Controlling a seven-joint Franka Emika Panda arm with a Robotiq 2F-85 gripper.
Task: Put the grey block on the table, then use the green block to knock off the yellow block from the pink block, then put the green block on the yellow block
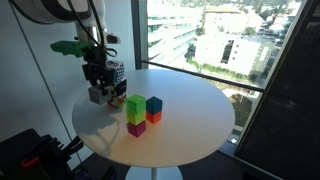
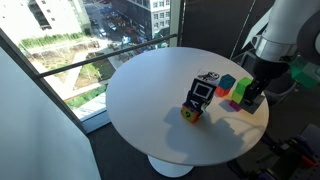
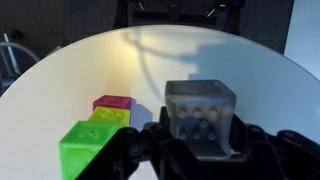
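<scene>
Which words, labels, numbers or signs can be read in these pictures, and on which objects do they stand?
No text can be read in any view.
On the patterned box: black-and-white markings, too small and blurred to read.
On the grey block: only small round dimples, no letters.
On the green block, yellow block and pink block: plain faces, no text.

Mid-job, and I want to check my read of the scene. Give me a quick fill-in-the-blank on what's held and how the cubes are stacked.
1. The gripper is shut on the ___.
2. In the three-cube stack, the yellow block rests on the ___.
3. On top of the yellow block sits the ___.
4. Beside that stack, the teal-blue cube sits on the ___.

Missing words: grey block; pink block; green block; orange-red cube.
</scene>
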